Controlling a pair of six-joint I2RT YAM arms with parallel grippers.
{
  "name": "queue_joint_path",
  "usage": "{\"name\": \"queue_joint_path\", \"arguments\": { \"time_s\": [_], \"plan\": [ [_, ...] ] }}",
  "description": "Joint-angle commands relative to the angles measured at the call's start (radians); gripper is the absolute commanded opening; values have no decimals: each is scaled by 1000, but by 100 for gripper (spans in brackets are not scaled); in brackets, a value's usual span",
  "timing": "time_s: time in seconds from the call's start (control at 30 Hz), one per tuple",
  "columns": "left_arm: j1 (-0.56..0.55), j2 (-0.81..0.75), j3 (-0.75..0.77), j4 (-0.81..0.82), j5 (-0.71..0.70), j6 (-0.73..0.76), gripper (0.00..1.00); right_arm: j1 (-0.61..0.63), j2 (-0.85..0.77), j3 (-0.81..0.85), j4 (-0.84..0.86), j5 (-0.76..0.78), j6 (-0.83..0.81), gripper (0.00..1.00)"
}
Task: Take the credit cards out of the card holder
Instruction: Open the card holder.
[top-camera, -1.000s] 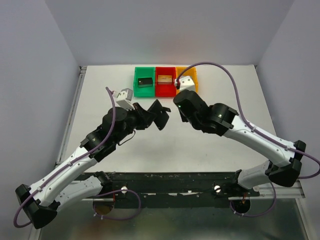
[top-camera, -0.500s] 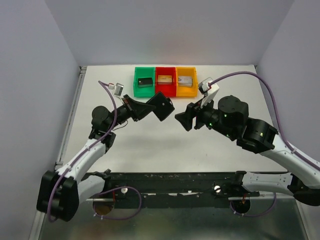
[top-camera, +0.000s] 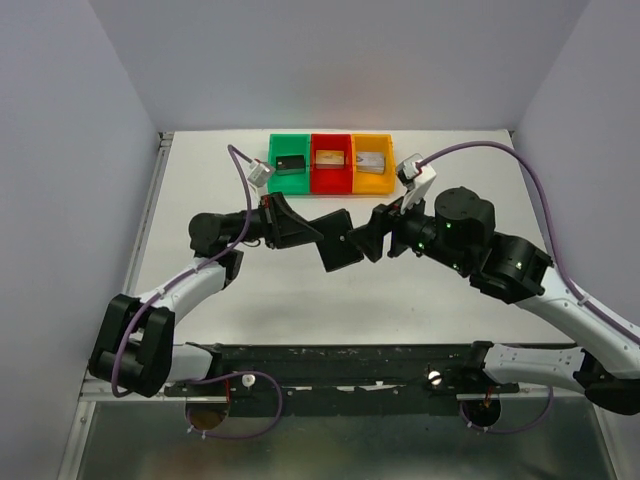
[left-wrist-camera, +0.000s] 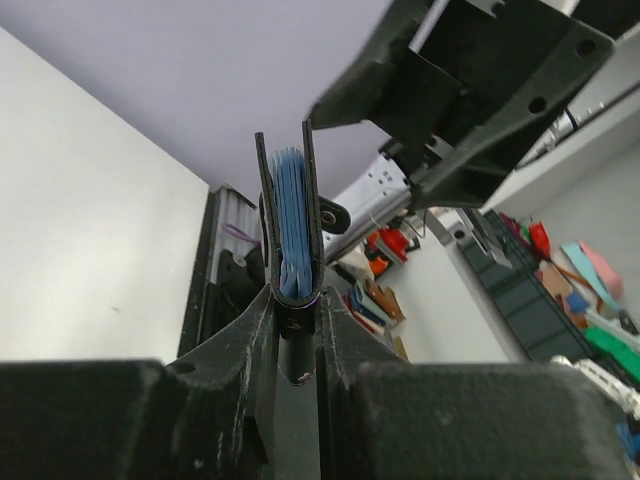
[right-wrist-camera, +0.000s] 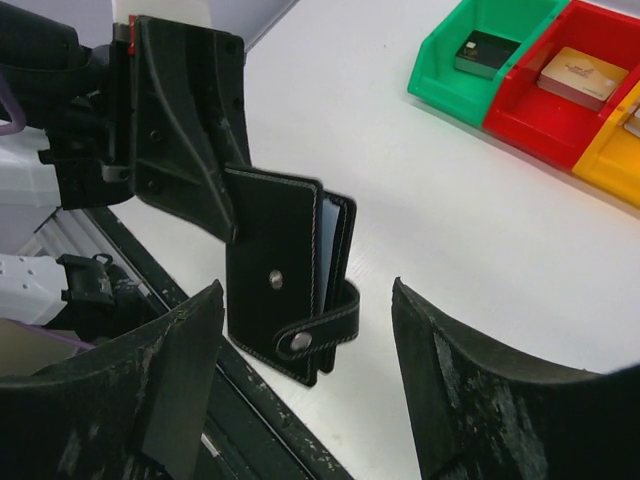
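Observation:
The card holder (top-camera: 338, 243), a small black wallet, hangs in the air over the middle of the table. My left gripper (top-camera: 303, 231) is shut on its folded edge. In the left wrist view the card holder (left-wrist-camera: 290, 225) stands edge-on between my fingers, showing blue-grey lining between its covers. The credit cards are hidden inside. In the right wrist view the card holder (right-wrist-camera: 285, 275) shows a snap strap (right-wrist-camera: 320, 330) hanging loose round its open edge. My right gripper (right-wrist-camera: 310, 375) is open, its jaws wide on either side just short of the holder. In the top view the right gripper (top-camera: 372, 238) sits beside the holder.
Three bins stand in a row at the back: green (top-camera: 274, 172) with a black block, red (top-camera: 316, 175) with a tan block, yellow (top-camera: 387, 177) with a silver block. A black rail (top-camera: 330, 355) runs along the near table edge.
The left arm has raised the card holder a little and turned it. The right gripper opened close beside it.

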Motion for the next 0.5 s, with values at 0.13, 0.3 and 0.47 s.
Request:
{"name": "queue_joint_path", "arguments": {
  "time_s": [0.13, 0.3, 0.47],
  "plan": [
    [-57, -108, 35, 338, 106, -7, 0, -102, -61, -60, 79, -136, 74, 75],
    [-74, -123, 82, 340, 124, -11, 0, -116, -103, -125, 161, -239, 108, 75],
    [-87, -122, 131, 338, 133, -30, 0, -117, -121, -143, 200, -331, 109, 75]
  ]
}}
